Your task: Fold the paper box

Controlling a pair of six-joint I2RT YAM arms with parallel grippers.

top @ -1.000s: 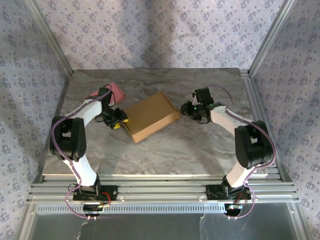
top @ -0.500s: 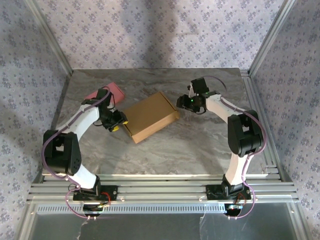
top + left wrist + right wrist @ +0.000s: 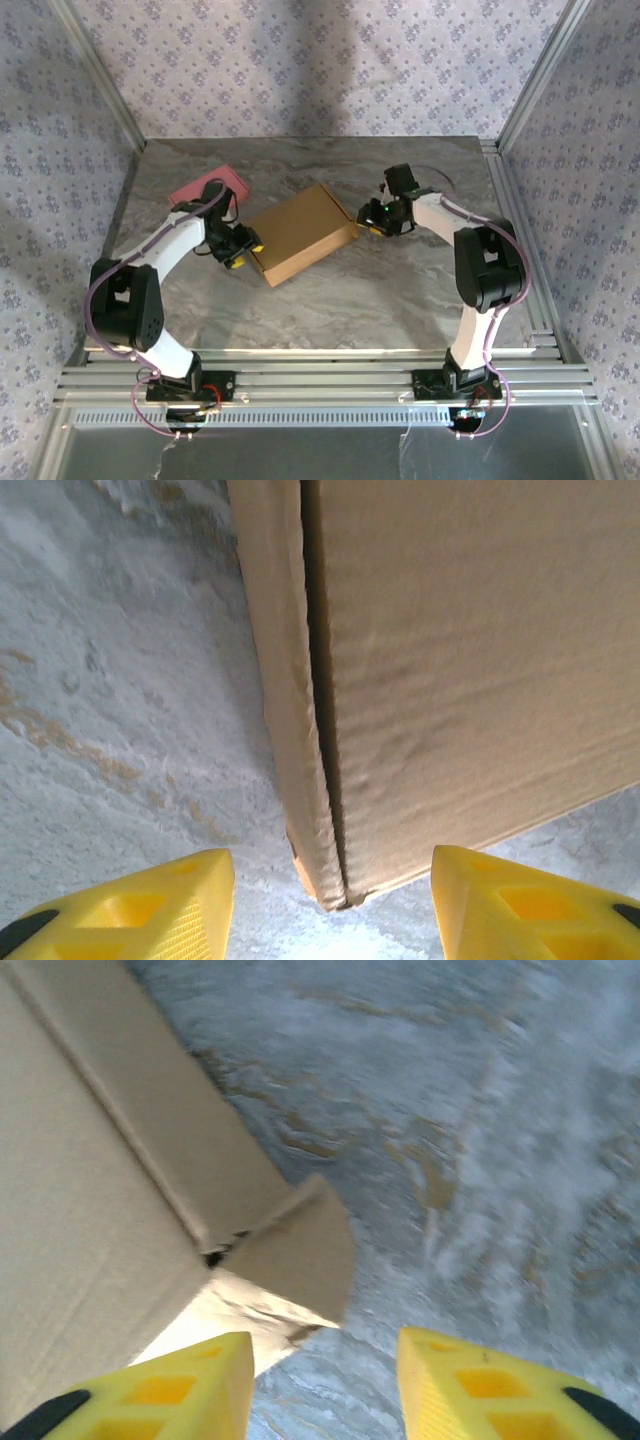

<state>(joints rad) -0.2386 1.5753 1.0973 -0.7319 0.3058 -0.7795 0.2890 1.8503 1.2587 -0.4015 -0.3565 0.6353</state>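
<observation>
Lying flat at mid-table (image 3: 400, 290), the paper box (image 3: 302, 232) sits angled between both arms. The left gripper (image 3: 238, 253) gapes around its near-left corner, the right gripper (image 3: 368, 221) gapes at a loose corner flap (image 3: 300, 1250); a pink rectangle (image 3: 205, 186) lies far-left.

No readable text, labels or numbers anywhere.

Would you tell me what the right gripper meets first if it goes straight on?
Likely the right gripper meets the loose corner flap of the flat brown cardboard box; depth is unclear.
</observation>
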